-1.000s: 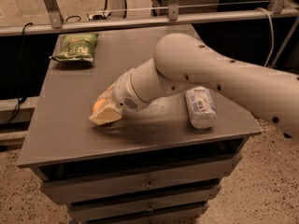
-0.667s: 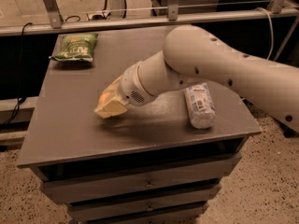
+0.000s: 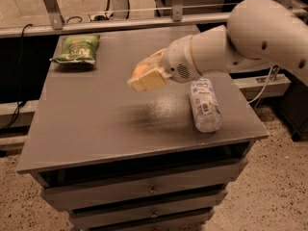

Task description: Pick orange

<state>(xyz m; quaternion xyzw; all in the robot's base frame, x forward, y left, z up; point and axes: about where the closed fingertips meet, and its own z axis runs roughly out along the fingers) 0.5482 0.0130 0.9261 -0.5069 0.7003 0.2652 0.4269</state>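
Note:
The orange [image 3: 140, 70] is a small round fruit held between the cream fingers of my gripper [image 3: 146, 76]. The gripper is shut on it and holds it well above the grey table top [image 3: 96, 114], over the middle of the table. Only the orange's upper left part shows; the rest is hidden by the fingers. The white arm reaches in from the upper right.
A clear plastic bottle [image 3: 205, 105] lies on its side at the table's right. A green chip bag [image 3: 77, 48] lies at the back left corner. Drawers [image 3: 149, 189] sit under the table top. A metal rail [image 3: 110, 25] runs behind the table.
The gripper has risen from near the table top and moved back and to the right, carrying the orange up with it. The bottle and bag have not moved.

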